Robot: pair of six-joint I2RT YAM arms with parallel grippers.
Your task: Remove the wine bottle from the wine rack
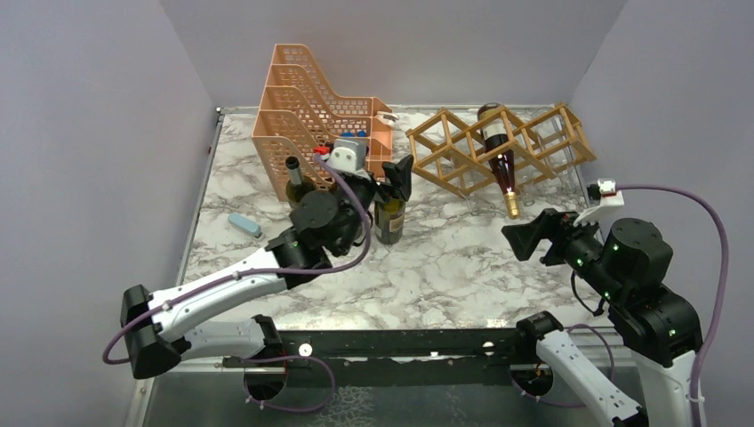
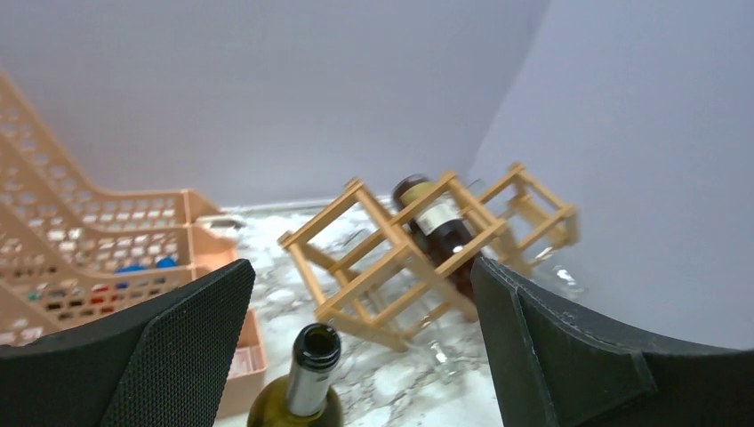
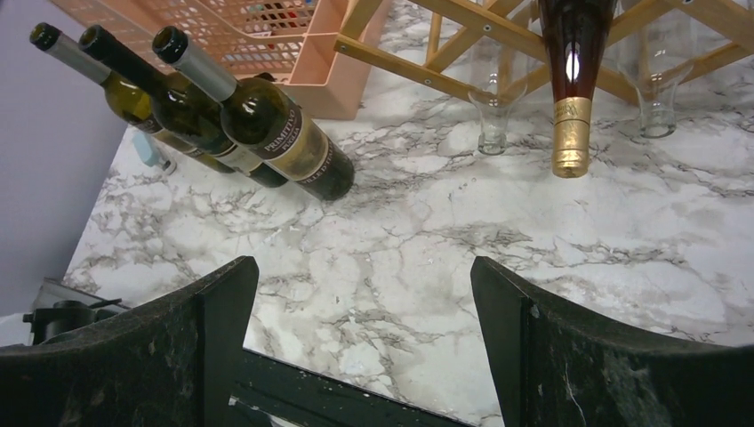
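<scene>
Your right claw (image 1: 526,238) hangs with its fingers spread and nothing in them. It sits just in front of the wine rack (image 1: 458,147), with a strip of bare counter (image 1: 445,267) between the two. Your left claw (image 1: 384,189) is spread too and grips nothing. It is off the rack's left end, above a standing green bottle (image 1: 389,221).

The wine bottle (image 1: 501,160) lies in the rack's middle cell, its long axis running front to back. The gold-capped neck sticks out of the rack's near face and tips down toward the counter, and the butt is raised at the rack's far side. That neck points almost straight at the right claw, so I judge the right arm nearer and better placed. Reach ahead, close on the neck, and draw the bottle out along that axis, away from the rack.
</scene>
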